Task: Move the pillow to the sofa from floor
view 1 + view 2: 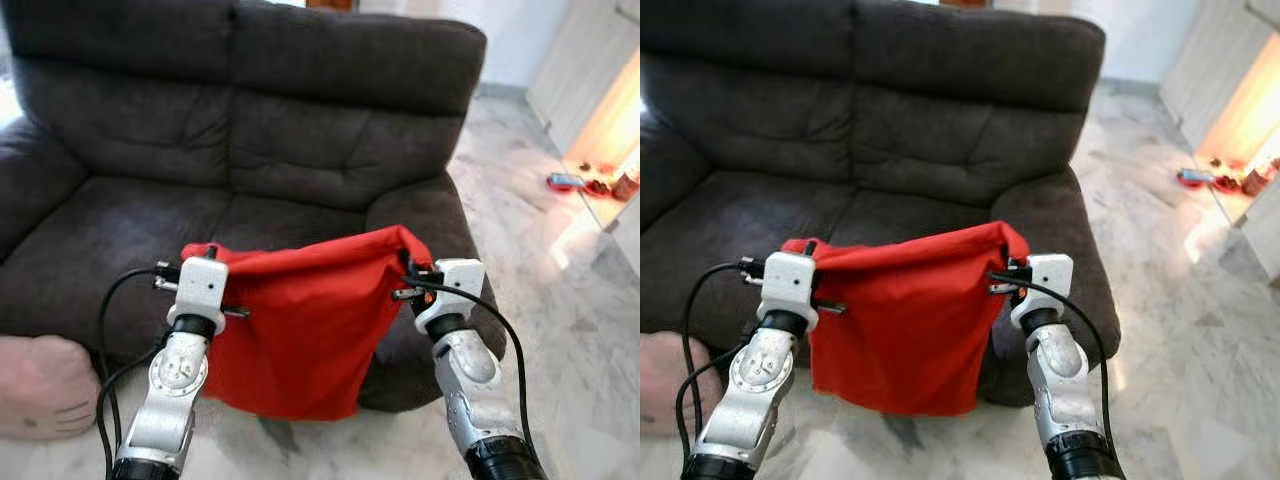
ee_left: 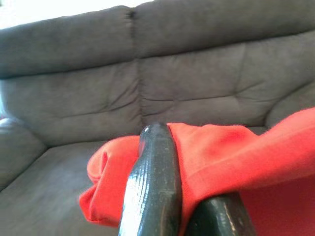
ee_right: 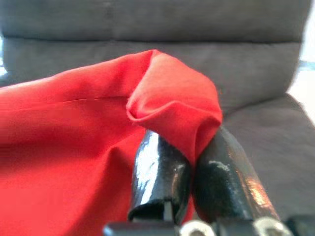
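Red cloth (image 1: 300, 330) hangs in the air between the two grippers, in front of the sofa (image 1: 250, 130), off the floor. It looks limp and flat, more like a slack cover than a stuffed cushion; the top edge sags slightly between the corners, and the lower edge hangs below the seat front.

Left gripper (image 2: 167, 162): fingers (image 2: 152, 187) closed together on the cloth's top left corner, red cloth bunched between and around them. Right gripper (image 3: 189, 147): fingers (image 3: 160, 172) pinched tight on the top right corner, a fold of cloth draped over the tips. Both arms raised forward at about the same height, wrists near seat level.

Sofa: dark grey, two-seater, seat cushions bare, directly ahead. Cloth hangs just before its right half, near the right armrest (image 1: 420, 215).

Floor (image 1: 560, 300): pale marble, glossy. A pink cushion (image 1: 40, 385) with dark line markings lies on it at the left, against the sofa base. Small red objects (image 1: 580, 183) lie far right by a bright wall.
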You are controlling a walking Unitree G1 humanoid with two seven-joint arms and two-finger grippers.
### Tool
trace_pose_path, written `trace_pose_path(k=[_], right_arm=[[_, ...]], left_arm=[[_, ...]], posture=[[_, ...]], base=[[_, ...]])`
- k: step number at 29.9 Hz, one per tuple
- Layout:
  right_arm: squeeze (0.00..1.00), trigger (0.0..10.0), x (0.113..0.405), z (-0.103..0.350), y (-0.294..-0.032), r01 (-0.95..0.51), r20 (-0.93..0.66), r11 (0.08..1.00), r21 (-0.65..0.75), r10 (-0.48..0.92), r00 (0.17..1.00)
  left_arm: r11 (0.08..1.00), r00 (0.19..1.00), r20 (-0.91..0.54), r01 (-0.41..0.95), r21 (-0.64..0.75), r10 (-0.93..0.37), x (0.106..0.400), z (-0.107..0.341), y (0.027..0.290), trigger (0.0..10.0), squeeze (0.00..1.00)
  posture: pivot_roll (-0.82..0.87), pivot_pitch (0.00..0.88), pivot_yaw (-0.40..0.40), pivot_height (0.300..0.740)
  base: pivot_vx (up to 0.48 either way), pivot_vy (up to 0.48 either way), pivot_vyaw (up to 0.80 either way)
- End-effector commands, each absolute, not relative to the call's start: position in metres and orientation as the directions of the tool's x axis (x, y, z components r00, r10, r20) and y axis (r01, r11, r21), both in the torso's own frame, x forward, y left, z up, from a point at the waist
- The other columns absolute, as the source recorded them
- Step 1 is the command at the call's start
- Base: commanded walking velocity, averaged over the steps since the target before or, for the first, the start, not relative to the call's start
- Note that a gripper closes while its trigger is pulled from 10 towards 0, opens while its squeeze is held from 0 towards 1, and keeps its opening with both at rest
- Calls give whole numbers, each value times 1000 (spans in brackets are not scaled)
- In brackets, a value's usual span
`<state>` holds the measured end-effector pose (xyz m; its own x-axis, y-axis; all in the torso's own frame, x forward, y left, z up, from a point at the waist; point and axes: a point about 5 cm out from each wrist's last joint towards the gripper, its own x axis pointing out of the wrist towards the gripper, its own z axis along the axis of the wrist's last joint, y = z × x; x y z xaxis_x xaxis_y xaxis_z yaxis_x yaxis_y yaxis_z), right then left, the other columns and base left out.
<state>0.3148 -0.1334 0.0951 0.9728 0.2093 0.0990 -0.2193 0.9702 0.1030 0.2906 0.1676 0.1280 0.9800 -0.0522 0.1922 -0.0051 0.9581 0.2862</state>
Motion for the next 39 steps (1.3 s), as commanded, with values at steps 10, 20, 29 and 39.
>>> trace_pose_path(k=[10, 20, 29, 39], right_arm=[[0, 10000, 322, 115, -140, -211, 181, 974, 84, 193, 964], [0, 10000, 322, 116, -140, -204, 188, 975, 85, 185, 965], [0, 10000, 322, 117, -136, -222, 197, 971, 89, 201, 959], [0, 10000, 323, 121, -135, -228, 214, 969, 89, 205, 955]], left_arm=[[961, 948, 297, 25, 276, -110, 290, 151, 150, 10000, 0], [963, 950, 288, 38, 268, -118, 291, 151, 148, 10000, 0], [962, 948, 300, 22, 271, -106, 292, 155, 151, 10000, 0], [960, 945, 315, 0, 279, -92, 293, 160, 154, 10000, 0]], posture=[[82, 0, -72, 740], [82, 0, -68, 740], [83, 0, -68, 740], [82, 0, -65, 740]], base=[[0, 0, 0], [0, 0, 0], [0, 0, 0], [0, 0, 0]])
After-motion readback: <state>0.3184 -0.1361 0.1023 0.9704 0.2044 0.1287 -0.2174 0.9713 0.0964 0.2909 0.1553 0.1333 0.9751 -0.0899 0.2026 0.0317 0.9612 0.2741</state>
